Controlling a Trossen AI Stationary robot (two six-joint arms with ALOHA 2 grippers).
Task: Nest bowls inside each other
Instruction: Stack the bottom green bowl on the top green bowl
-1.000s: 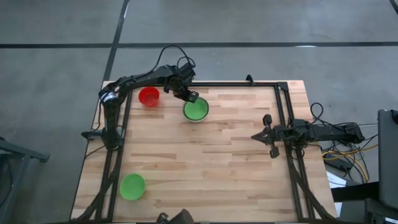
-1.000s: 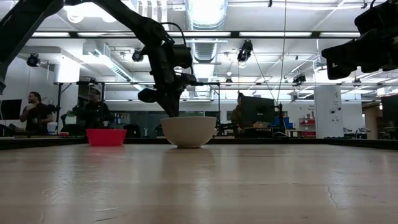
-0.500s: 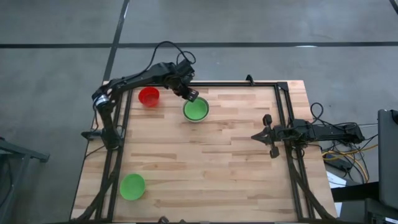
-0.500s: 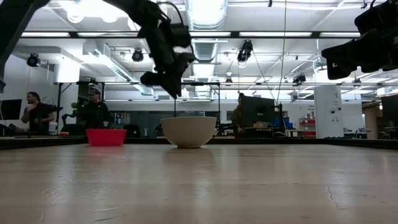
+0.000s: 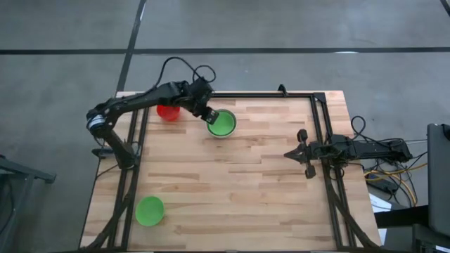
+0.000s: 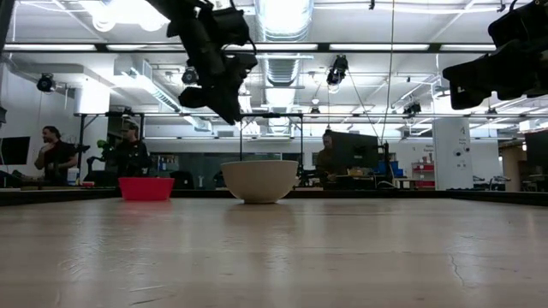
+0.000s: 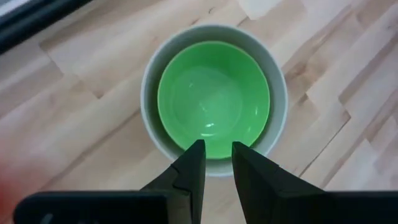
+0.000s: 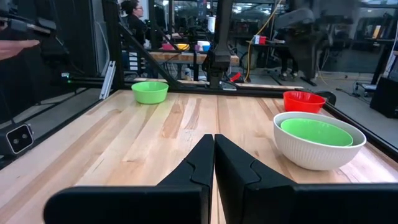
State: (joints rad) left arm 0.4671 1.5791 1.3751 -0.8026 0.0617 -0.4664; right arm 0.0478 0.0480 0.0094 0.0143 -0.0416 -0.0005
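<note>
One green bowl (image 7: 213, 99) nested in white bowl (image 7: 277, 81) — hidden from low view

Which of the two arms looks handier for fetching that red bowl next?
The left. Its gripper hangs, empty, just above the white bowl holding a green bowl, with the red bowl right beside it. The right gripper waits at the table's far right edge.
</note>
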